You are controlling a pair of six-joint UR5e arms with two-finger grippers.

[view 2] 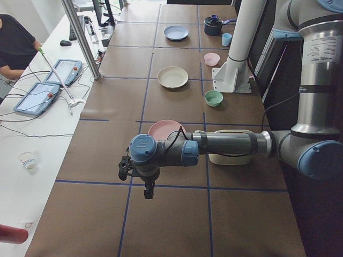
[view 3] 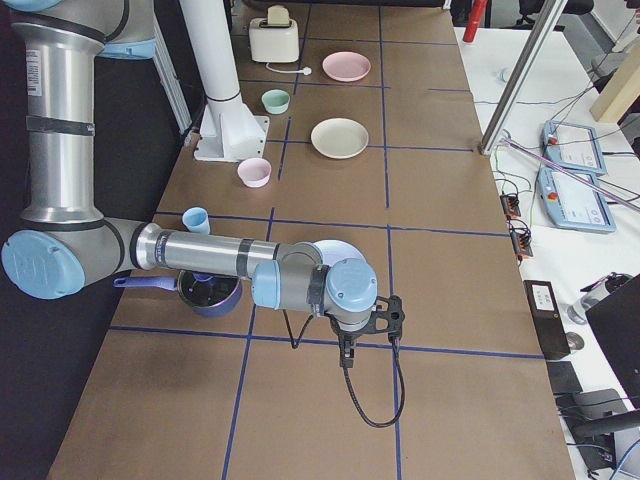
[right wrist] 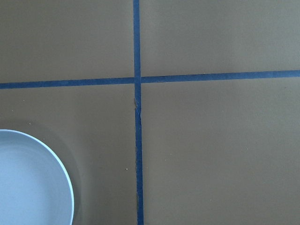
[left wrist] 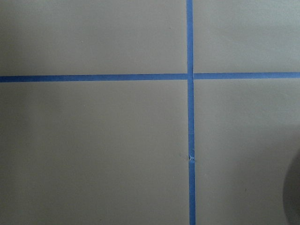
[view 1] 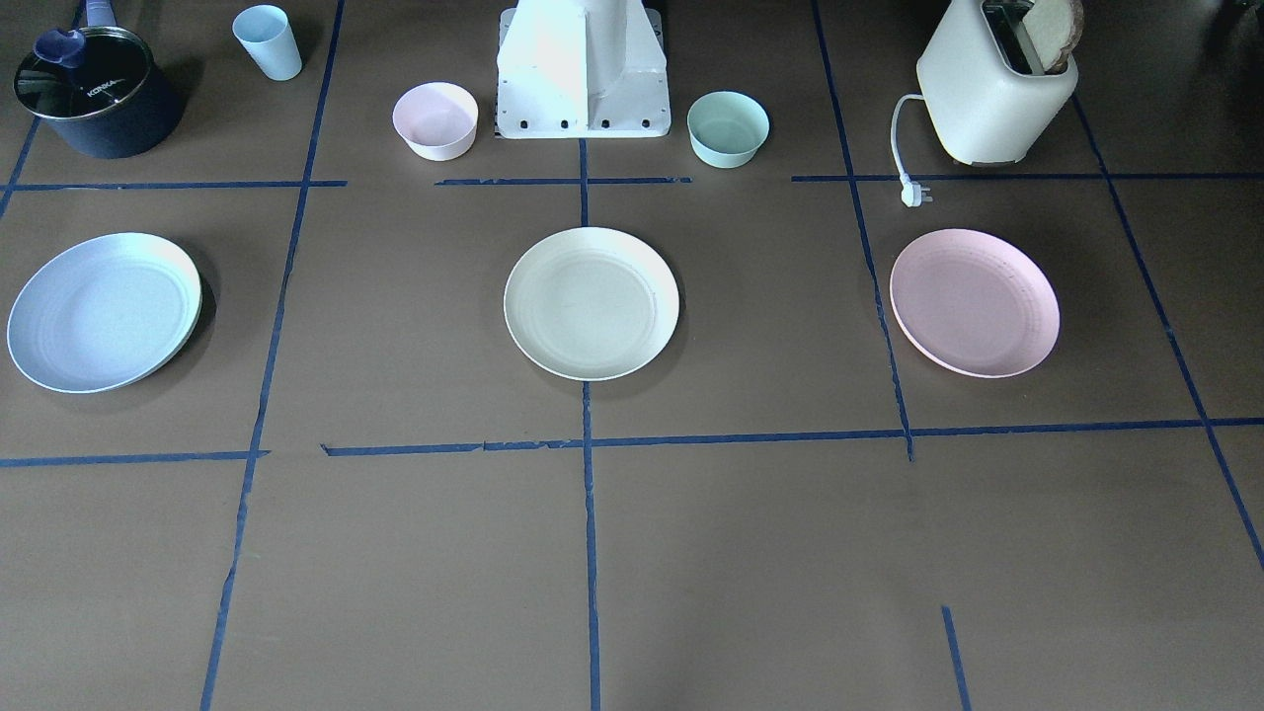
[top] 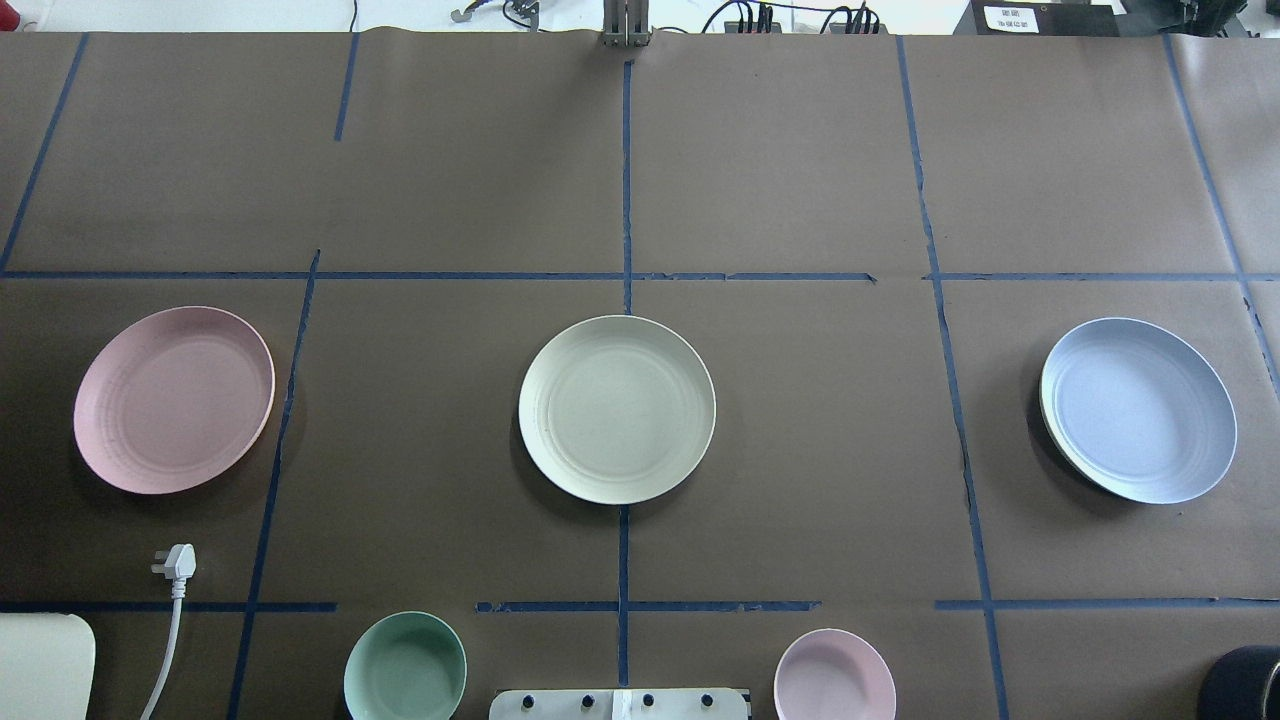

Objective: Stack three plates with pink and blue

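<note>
Three plates lie apart in a row on the brown table. The pale pink plate (view 1: 974, 302) (top: 174, 399) is on my left side, the cream plate (view 1: 591, 302) (top: 617, 408) is in the middle, and the light blue plate (view 1: 104, 311) (top: 1138, 409) is on my right. My left gripper (view 2: 149, 188) hangs above the table past the pink plate (view 2: 163, 128). My right gripper (view 3: 346, 355) hangs past the blue plate (view 3: 335, 250), whose rim shows in the right wrist view (right wrist: 28, 183). Both grippers show only in the side views, and both are open.
Near my base stand a small pink bowl (view 1: 435, 119) and a mint-green bowl (view 1: 728, 127). A toaster (view 1: 995, 89) with its plug (view 1: 916, 195) is by the pink plate. A dark pot (view 1: 96, 94) and a blue cup (view 1: 268, 41) are by the blue plate.
</note>
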